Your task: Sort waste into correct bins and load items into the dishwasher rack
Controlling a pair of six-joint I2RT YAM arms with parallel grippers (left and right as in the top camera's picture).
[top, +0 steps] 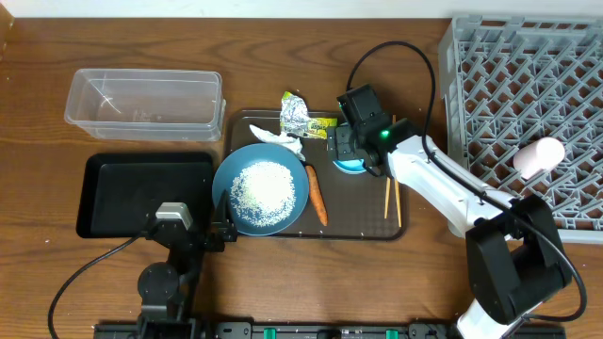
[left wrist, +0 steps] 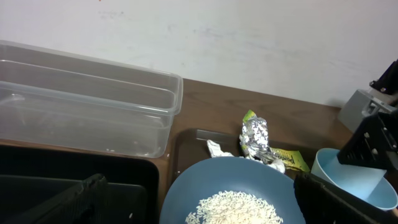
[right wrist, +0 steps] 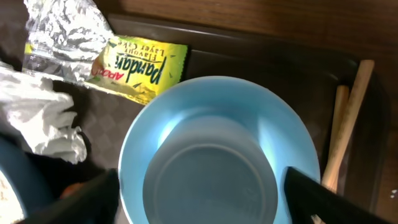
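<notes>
Blue plate (top: 259, 222) holds rice (top: 264, 186); right gripper (top: 350, 158) spread astride cup in light-blue bowl (right wrist: 211, 143); left gripper (top: 222, 232) spread beside plate.

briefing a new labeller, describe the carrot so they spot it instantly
Find the dark brown tray mid-table. A blue plate of rice sits at its left end; the carrot lies just off the plate's right edge, the only slim orange thing there.

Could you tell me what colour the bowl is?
The bowl is light blue; right wrist view shows it best.
</notes>
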